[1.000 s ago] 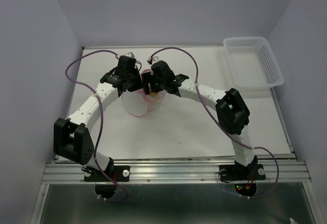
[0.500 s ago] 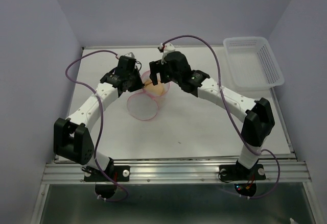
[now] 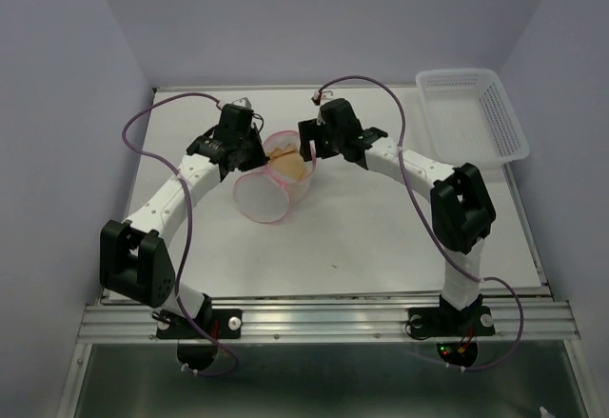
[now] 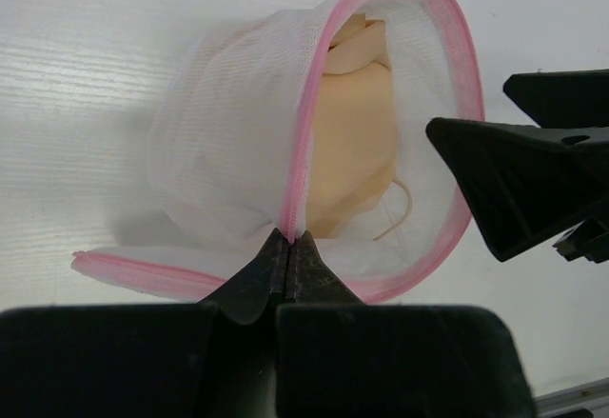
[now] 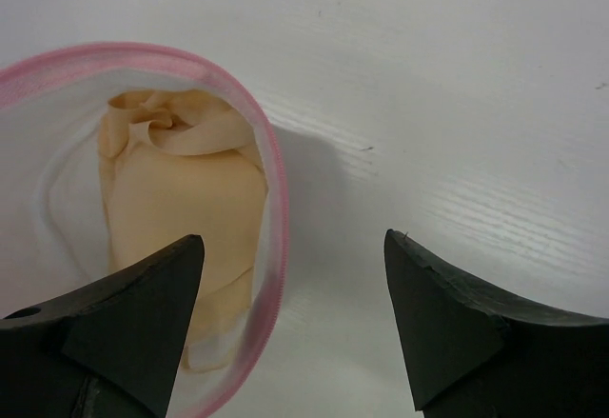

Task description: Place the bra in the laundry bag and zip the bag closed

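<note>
The white mesh laundry bag [image 3: 271, 185] with a pink zipper rim lies open near the table's middle. The tan-peach bra [image 3: 290, 163] sits inside it, seen folded in the left wrist view [image 4: 352, 142] and the right wrist view [image 5: 181, 209]. My left gripper [image 3: 255, 149] is shut on the bag's pink rim [image 4: 303, 151], holding the opening up. My right gripper [image 3: 306, 149] is open and empty just right of the bag's rim [image 5: 276, 209], with one fingertip [image 5: 143, 313] over the bag and the other over bare table.
A rectangular white lattice basket [image 3: 471, 118] stands at the back right corner. The table's back edge and the booth walls are close behind the bag. Purple cables loop off both arms.
My right gripper has drawn out of the bag and moved right, leaving the bra inside. The bag's opening now stands wider. My left gripper has held its place on the rim.
</note>
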Motion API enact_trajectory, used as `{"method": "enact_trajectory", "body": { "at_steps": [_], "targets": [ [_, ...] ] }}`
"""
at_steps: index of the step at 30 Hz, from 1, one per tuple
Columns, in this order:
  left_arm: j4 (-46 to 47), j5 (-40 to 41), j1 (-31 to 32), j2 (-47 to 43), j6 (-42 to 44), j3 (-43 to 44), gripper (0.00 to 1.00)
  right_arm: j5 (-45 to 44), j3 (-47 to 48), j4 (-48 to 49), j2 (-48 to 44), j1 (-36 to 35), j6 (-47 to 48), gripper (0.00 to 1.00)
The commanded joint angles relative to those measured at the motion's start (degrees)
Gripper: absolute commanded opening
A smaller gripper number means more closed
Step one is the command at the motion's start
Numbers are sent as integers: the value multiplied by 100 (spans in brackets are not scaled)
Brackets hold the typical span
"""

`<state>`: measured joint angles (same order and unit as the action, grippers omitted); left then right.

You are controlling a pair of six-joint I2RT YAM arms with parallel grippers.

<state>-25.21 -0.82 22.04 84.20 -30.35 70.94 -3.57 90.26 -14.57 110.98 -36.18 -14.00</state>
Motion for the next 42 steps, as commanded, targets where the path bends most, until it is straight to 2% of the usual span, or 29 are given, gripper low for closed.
{"method": "enact_trajectory", "body": {
  "at_steps": [1,3,6,7,8,10,11,14,23,29,32,35,36,37,38,39,41,42],
  "targets": [
    [113,20,19,-124,134,-18,0,621,317,165,134,-47,-68,81],
    [113,20,28,-124,152,-10,0,586,361,156,213,-47,-103,79],
    [113,21,28,-124,161,-1,0,586,387,165,328,6,-234,67],
    [87,20,19,-106,161,8,0,542,387,165,337,6,-278,48],
    [78,20,28,-89,161,-1,0,533,379,165,328,6,-287,39],
    [69,196,19,-62,161,8,0,454,308,244,214,6,-305,26],
    [78,196,28,-53,161,8,0,402,291,270,153,6,-262,14],
    [130,179,28,-36,152,-18,0,384,107,472,-172,6,-113,3],
    [69,275,28,17,143,227,0,384,-736,595,-1271,6,3,1],
    [16,188,28,324,152,386,0,384,-1247,666,-1412,6,-234,1],
    [25,152,37,456,126,395,0,77,-1476,683,-1351,6,-366,1],
    [86,-74,37,483,134,377,17,-38,-1616,683,-1316,6,-437,1],
    [104,-102,28,457,143,368,28,-56,-1643,683,-1324,6,-463,1],
    [122,-103,28,430,143,351,45,-117,-1652,683,-1333,6,-472,1],
    [148,-94,28,387,143,290,51,-309,-1704,683,-1377,6,-472,1],
    [218,-59,37,273,135,246,66,-389,-1722,683,-1403,6,-455,1],
    [297,11,37,89,74,97,80,-521,-1774,683,-1491,6,-454,1],
    [324,20,28,0,29,-26,95,-530,-1792,683,-1500,6,-472,1]
  ]
}}
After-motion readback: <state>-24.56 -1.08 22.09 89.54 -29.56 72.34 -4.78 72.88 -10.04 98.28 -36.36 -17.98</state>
